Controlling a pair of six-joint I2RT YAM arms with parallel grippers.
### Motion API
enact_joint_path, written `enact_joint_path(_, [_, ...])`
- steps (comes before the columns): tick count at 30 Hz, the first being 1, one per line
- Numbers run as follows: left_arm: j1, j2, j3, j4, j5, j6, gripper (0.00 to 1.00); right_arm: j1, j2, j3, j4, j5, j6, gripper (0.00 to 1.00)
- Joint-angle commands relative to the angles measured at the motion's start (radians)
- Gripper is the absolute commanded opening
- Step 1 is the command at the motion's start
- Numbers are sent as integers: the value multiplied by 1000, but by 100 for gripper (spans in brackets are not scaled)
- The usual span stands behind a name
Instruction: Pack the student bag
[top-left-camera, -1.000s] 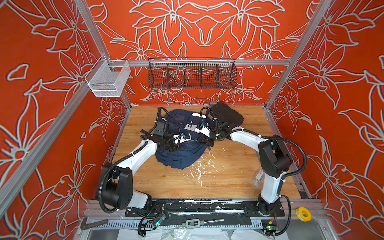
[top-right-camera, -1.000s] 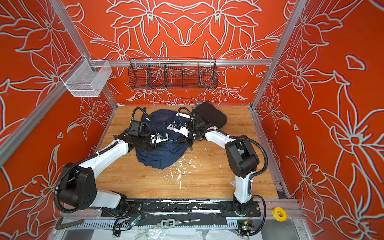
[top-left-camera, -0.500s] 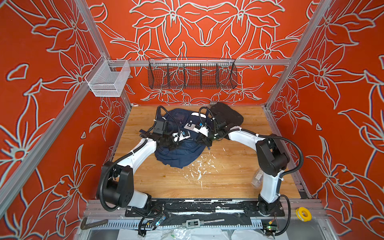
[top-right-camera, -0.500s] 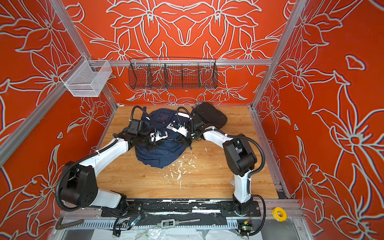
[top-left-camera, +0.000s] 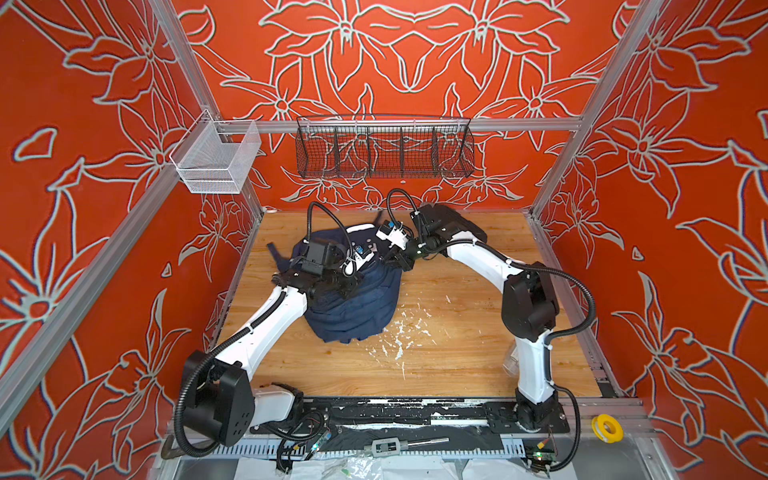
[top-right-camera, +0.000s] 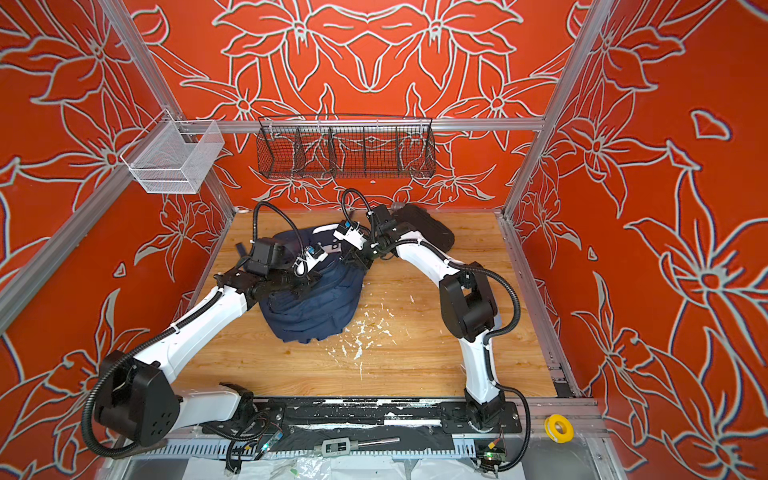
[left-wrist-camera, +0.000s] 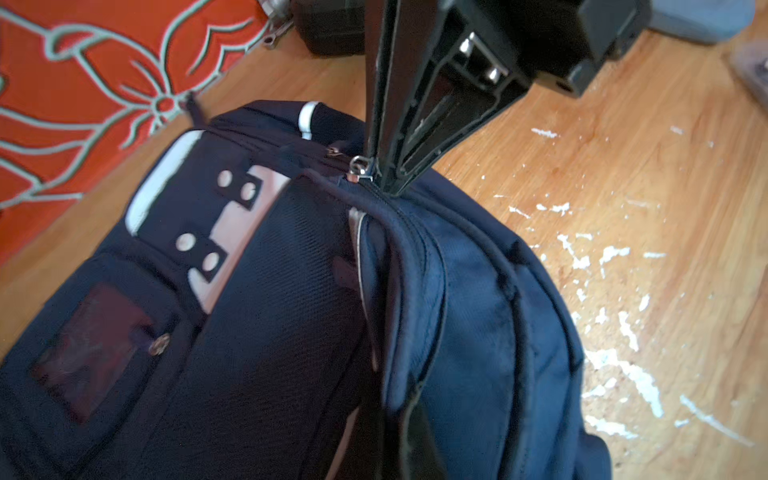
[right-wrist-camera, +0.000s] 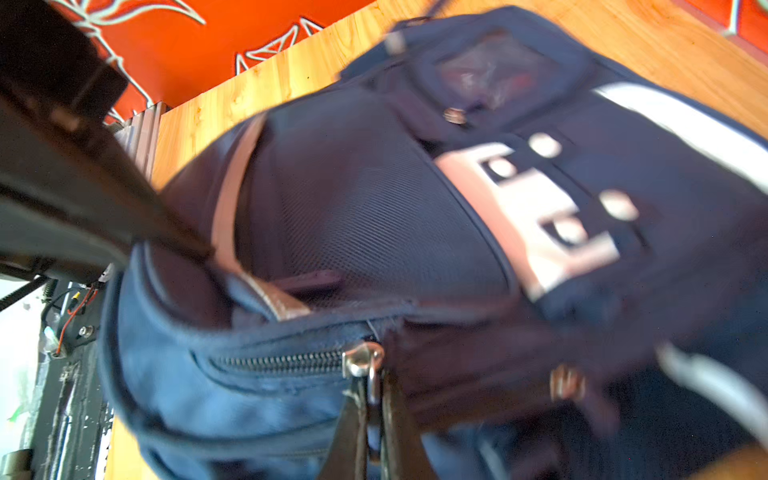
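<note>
Bag: the bag (top-left-camera: 353, 309) lay front up toward the back of the surface (top-left-camera: 457, 361), with a black case (top-right-camera: 428, 230) just behind it on the right
Left fingers: the left fingers (right-wrist-camera: 166, 226) were pressed together on a fold of cloth at the bag's rim, beside a seam where grey lining showed
Right fingers: the right fingers (left-wrist-camera: 387, 178) pinched the thin pull (right-wrist-camera: 374, 388) hanging from the metal slider (right-wrist-camera: 361, 359)
Step in hand: judged to be running the zip while the other arm braced the cloth; whether it was being opened or closed could not be told
Zip: the teeth (right-wrist-camera: 282, 363) were meshed on one side of the slider; the other side was too dark and blurred to read
Pull: it should run along the line of the teeth and stay low to the fabric; an upward tug would likely lift the soft bag or slip the pull free
Brace: the left hold should draw the rim taut against the pull, so no cloth bunched ahead of the slider
Curve: the track bent round the bag's shoulder, so the wrist would need to turn with it, slowly
Risks: loose lining could snag in the slider, the bag could slide on the surface, and the two sets of fingers were working near each other
</note>
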Motion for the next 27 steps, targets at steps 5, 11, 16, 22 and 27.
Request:
enact_joint_path(5, [-17, 251, 269, -198, 61, -404, 0, -25, -142, -161, 84, 78, 78, 0])
enact_joint_path(11, [-22, 302, 282, -125, 106, -526, 0, 67, -248, -295, 137, 233, 136, 0])
enact_joint_path(16, [-61, 248, 232, -63, 76, -562, 0, 84, -296, -403, 289, 298, 259, 0])
enact_joint_path(22, [-46, 224, 296, -191, -93, -597, 43, 84, -306, -436, 341, 330, 225, 0])
enact_joint_path(27, [36, 270, 414, -262, -42, -723, 50, 91, -326, -479, 396, 361, 206, 0])
